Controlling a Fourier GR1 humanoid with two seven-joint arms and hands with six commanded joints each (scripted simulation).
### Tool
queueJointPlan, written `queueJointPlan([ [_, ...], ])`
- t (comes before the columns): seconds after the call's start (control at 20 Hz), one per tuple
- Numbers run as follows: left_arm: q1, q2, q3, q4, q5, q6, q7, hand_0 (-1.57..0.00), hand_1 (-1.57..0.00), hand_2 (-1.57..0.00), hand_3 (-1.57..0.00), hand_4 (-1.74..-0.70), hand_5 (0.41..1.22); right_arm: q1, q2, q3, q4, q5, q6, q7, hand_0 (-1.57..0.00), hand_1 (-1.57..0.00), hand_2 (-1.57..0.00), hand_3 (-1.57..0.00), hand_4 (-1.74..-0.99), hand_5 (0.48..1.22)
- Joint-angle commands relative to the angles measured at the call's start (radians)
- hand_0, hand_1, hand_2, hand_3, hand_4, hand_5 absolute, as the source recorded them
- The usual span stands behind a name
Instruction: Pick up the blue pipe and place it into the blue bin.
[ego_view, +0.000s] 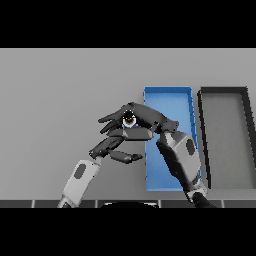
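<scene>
The right hand (142, 116) is out over the grey desk (60, 100), just at the left rim of the blue bin (170, 92). Its arm comes up from the lower right and lies across the bin's lower half. The fingers (112, 119) reach leftward, past the rim, and curl round the pipe (129, 120), which shows only as a small round end with a blue edge, peeping out between fingers and thumb. The rest of the pipe is hidden by the hand, so how it lies is hard to say; it seems to be held just outside the bin's left wall, or right above it.

The left hand (107, 146) sits below and a little left of the right one, close under it, its arm entering from the lower edge. Its fingers are stretched out, relaxed, holding nothing, with the thumb pointing right toward the bin.

Right of the blue bin, just beside it, stands a dark bin (247, 140) with a grey floor.
</scene>
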Motion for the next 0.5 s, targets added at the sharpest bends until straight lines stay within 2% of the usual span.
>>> queueJointPlan([
  [0.0, 0.009, 0.0, -0.009, -0.008, -0.004, -0.002, -0.003, 0.0, 0.0, 0.0, 0.0, -0.96, 0.475, -0.048, -0.015, -0.036, 0.012, -0.057, -0.023, 0.028, -1.57, -1.57, -1.57, -1.57, -1.496, 1.221],
  [0.05, 0.004, 0.004, -0.004, -0.007, -0.003, -0.003, -0.006, 0.0, 0.0, 0.0, 0.0, -0.96, 0.475, -0.096, -0.033, -0.063, 0.022, -0.092, -0.051, 0.034, -1.57, -1.57, -1.57, -1.57, -1.496, 1.221],
  [0.2, 0.012, 0.014, -0.004, -0.015, -0.005, -0.006, -0.029, 0.0, 0.0, 0.0, 0.0, -0.95, 0.471, -0.211, -0.079, -0.164, 0.104, -0.081, -0.107, -0.008, -1.57, -1.57, -1.57, -1.57, -1.497, 1.221],
  [0.3, 0.027, 0.026, -0.003, -0.032, 0.003, -0.014, -0.042, 0.0, 0.0, 0.0, 0.0, -0.95, 0.466, -0.251, -0.116, -0.206, 0.137, -0.033, -0.132, -0.036, -1.57, -1.57, -1.57, -1.57, -1.498, 1.221],
  [0.45, 0.032, 0.026, -0.003, -0.046, -0.003, -0.001, -0.012, 0.0, 0.0, 0.0, 0.0, -0.95, 0.47, -0.257, -0.16, -0.259, 0.227, 0.059, -0.126, -0.072, -1.57, -1.57, -1.57, -1.57, -1.498, 1.221],
])
